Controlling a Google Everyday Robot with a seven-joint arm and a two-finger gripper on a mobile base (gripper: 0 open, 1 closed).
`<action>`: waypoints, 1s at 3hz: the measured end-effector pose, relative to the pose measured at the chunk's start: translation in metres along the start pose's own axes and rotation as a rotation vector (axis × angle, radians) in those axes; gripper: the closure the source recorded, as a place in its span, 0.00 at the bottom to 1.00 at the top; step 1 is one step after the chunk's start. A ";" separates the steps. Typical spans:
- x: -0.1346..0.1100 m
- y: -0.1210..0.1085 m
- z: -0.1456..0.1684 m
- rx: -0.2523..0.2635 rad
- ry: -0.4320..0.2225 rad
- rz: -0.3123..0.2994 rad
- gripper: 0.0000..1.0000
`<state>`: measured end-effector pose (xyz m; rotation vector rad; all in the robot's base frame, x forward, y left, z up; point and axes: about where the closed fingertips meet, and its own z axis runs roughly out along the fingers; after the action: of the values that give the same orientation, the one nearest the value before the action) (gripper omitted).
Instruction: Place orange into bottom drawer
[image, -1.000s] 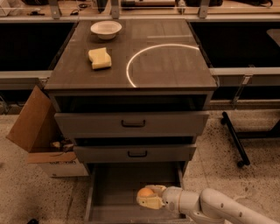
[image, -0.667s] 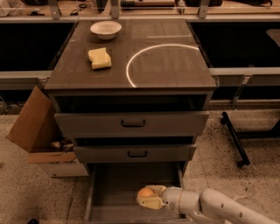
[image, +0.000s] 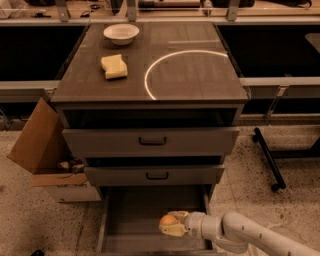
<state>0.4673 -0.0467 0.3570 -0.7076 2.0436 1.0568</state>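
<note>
I see the counter (image: 200, 85) filling the middle of my view, a dark wood top with a bright ring of light (image: 148, 75) curving across its right half. Under it the top drawer (image: 150, 141) and the middle drawer (image: 155, 175) both sit slightly pulled out, each with a dark handle. The bottom drawer (image: 135, 210) is pulled well out toward me, its flat floor showing. A cardboard box (image: 37, 142) lies open on the floor to the left of the cabinet. My arm (image: 250, 235) comes in from the near right corner and reaches left over the near right part of the bottom drawer. The end effector (image: 168, 226) sits inside that drawer, just above its floor, with its pale fingers closed around the orange (image: 168, 219). On the counter's far left stands a white bowl (image: 121, 33), and nearer lies a yellow sponge (image: 114, 66), apart from the bowl.
</note>
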 end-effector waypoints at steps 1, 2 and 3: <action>0.025 -0.035 0.021 -0.007 0.033 -0.042 1.00; 0.044 -0.065 0.047 -0.039 0.045 -0.055 1.00; 0.059 -0.087 0.077 -0.062 0.050 -0.056 0.81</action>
<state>0.5223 -0.0344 0.2397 -0.8262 2.0281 1.0839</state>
